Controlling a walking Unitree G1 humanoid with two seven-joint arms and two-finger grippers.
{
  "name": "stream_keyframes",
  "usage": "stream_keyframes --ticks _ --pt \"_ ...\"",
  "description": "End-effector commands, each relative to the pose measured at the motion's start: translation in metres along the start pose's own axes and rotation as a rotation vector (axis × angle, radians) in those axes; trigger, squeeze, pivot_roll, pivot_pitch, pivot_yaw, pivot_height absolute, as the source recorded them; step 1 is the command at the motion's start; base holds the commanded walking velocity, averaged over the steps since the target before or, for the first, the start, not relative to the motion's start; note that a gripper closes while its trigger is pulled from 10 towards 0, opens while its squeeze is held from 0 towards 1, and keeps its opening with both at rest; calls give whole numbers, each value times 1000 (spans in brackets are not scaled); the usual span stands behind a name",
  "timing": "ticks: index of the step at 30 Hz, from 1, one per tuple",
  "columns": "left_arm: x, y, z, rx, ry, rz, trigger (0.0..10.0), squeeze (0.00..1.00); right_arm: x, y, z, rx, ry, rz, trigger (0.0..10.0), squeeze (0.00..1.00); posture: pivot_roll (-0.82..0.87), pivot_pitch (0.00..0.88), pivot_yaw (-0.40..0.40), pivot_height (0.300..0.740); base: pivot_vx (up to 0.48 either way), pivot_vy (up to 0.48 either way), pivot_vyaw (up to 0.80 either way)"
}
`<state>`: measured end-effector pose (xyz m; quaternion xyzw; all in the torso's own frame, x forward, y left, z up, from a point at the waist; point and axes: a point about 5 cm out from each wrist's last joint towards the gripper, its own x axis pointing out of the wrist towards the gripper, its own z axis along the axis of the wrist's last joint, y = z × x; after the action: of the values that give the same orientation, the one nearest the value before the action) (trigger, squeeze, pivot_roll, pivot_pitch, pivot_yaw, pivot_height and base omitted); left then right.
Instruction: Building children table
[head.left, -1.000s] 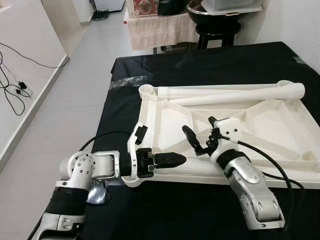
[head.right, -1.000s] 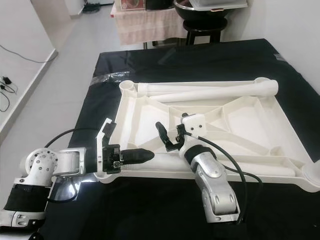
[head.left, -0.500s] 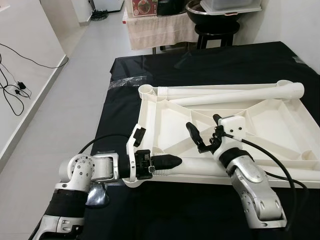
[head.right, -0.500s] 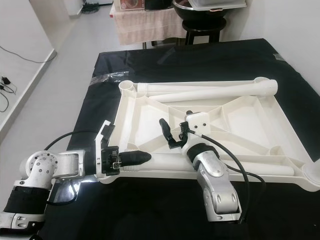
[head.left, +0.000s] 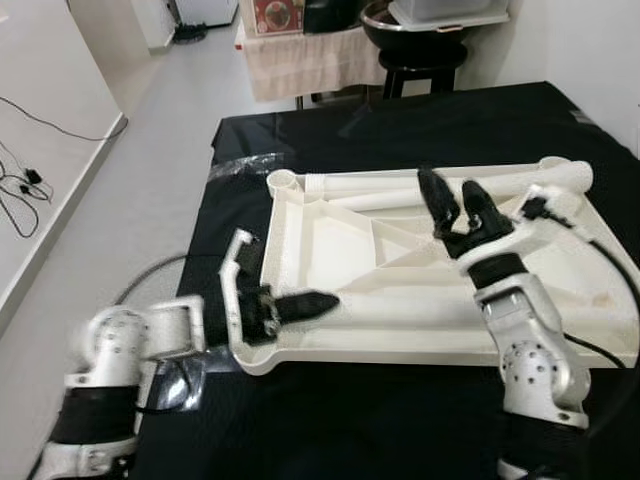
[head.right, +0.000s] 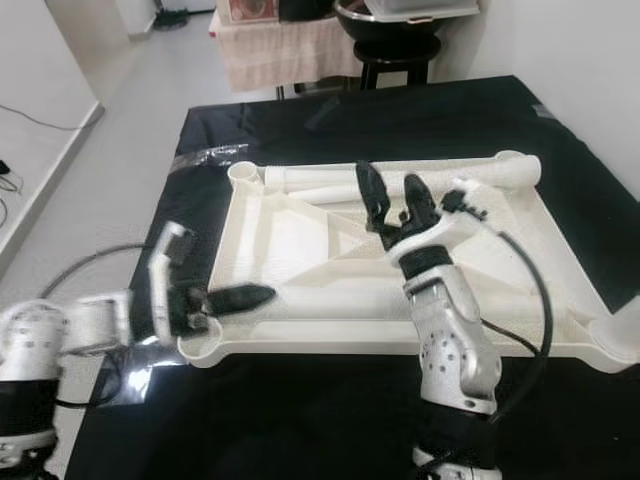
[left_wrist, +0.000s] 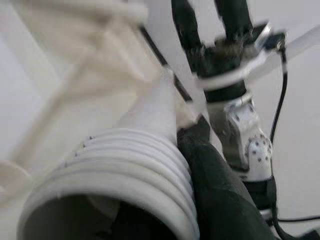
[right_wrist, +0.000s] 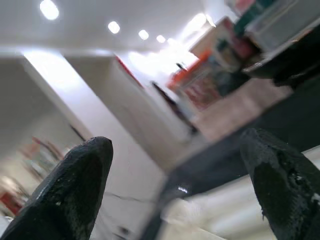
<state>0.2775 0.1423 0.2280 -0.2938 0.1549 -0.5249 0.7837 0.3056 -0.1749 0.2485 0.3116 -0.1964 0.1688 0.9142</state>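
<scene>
Tabletop, white, ribbed underside up, on black cloth; no legible writing. Left gripper clamped on threaded leg along near rim. Right gripper raised, fingers apart, empty. Two legs at far edge.

matt white plastic tabletop, its ribbed plastic leg beside the left gripper; black cloth beyond.

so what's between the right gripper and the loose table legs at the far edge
Nothing lies between: the right gripper, fingers open, is raised above the ribbed underside of the white tabletop, with the table legs just beyond in the left eye view.
</scene>
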Motion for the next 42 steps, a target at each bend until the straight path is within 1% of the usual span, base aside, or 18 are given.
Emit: stream_keyframes --ticks 1,2,4,6,8,16,18,24,25,28,29,31,34,37,38,40,41,42 --pt "-5 -11 8 35 -21 -40 0 0 0 7 2 57 -13 41 10000 0 -91 112 58 740 0 0 0" --pt "-5 -11 8 35 -21 -40 0 0 0 7 2 57 -13 41 10000 0 -91 112 58 740 0 0 0" --pt "-10 -30 21 121 -54 -106 0 0 1 14 5 138 -31 100 10000 0 -73 99 55 740 0 0 0" --pt "-10 -30 21 121 -54 -106 0 0 1 14 5 138 -31 100 10000 0 -73 99 55 740 0 0 0" --pt "-14 -44 25 178 -65 -164 0 0 1 19 5 206 -36 152 10000 0 -68 96 54 740 0 0 0" --pt "-20 -49 27 197 -92 -186 0 0 -1 23 11 306 -54 202 10000 0 -69 101 54 740 0 0 0" --pt "-25 -40 27 178 -116 -117 0 0 -7 24 28 417 -118 275 10000 0 -69 106 56 740 0 0 0" --pt "-27 -33 27 167 -140 -60 0 0 -10 24 37 458 -148 317 10000 0 -70 108 57 740 0 0 0" --pt "-31 -21 33 165 -209 42 0 0 -16 25 44 473 -162 374 10000 0 -72 110 56 740 0 0 0" --pt "-33 -10 42 182 -302 142 0 0 -21 26 48 486 -169 419 10000 0 -72 110 56 740 0 0 0" --pt "-37 0 61 236 -465 277 0 0 -29 30 48 486 -141 499 10000 0 -68 112 58 740 0 0 0" --pt "-37 0 61 236 -465 277 0 0 -29 30 48 486 -141 499 10000 0 -68 112 58 740 0 0 0" --pt "-39 1 72 260 -552 306 0 0 -35 36 40 467 -74 543 10000 0 -66 115 60 740 0 0 0" --pt "-38 -2 78 267 -594 280 0 0 -36 38 28 416 8 536 10000 0 -67 115 60 740 0 0 0" --pt "-37 -9 82 273 -631 220 0 0 -38 39 15 376 93 521 10000 0 -67 116 61 740 0 0 0" --pt "-37 -9 82 273 -631 220 0 0 -38 39 15 376 93 521 10000 0 -67 116 61 740 0 0 0" --pt "-34 -20 85 260 -659 106 0 0 -39 40 0 331 181 497 10000 0 -67 116 62 740 0 0 0" --pt "-29 -31 81 219 -639 -33 1216 0 -39 44 -11 314 240 493 10000 0 -64 116 65 740 0 0 0"
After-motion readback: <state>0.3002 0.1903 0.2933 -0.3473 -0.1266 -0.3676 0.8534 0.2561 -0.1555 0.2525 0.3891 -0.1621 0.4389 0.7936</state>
